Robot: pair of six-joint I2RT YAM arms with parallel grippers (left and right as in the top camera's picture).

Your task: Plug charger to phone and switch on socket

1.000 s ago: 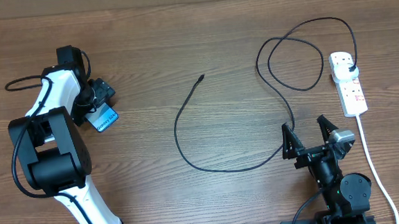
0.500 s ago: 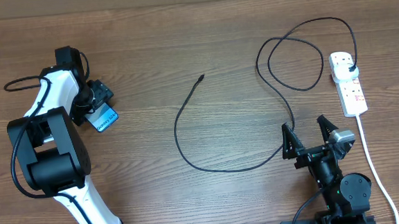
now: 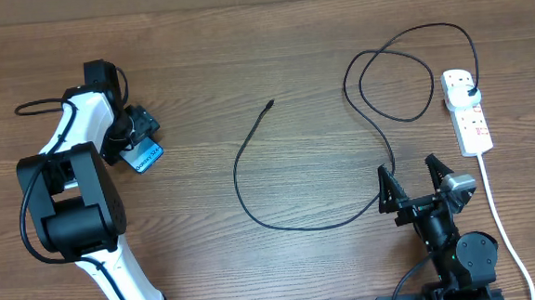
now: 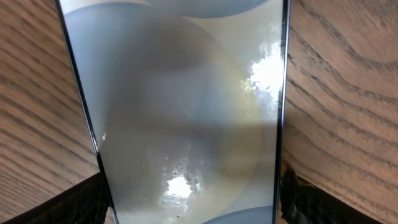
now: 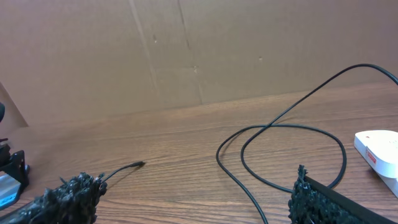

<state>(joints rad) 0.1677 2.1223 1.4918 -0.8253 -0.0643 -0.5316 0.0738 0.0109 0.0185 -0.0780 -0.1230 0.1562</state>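
Note:
The phone (image 3: pixel 145 157), its screen blue, lies on the wooden table at the far left. In the left wrist view the phone (image 4: pixel 186 118) fills the frame with glare on its glass. My left gripper (image 3: pixel 140 147) is shut on it, a finger against each long edge. The charger cable (image 3: pixel 236 184) loops across the middle of the table, and its connector tip (image 3: pixel 271 103) lies free. The black plug (image 3: pixel 470 92) sits in the white socket (image 3: pixel 467 117) at the far right. My right gripper (image 3: pixel 411 177) stands open near the front edge, holding nothing, beside the cable.
The socket's white cord (image 3: pixel 496 210) runs toward the front edge, right of the right arm. A cardboard wall (image 5: pixel 199 50) closes the table's far side. The cable (image 5: pixel 292 127) coils ahead of the right gripper (image 5: pixel 196 199), and the connector tip (image 5: pixel 138 165) lies to its left.
My left gripper's jaws have narrowed onto the phone. The arm and phone have shifted slightly right. The right arm and the cable have not moved.

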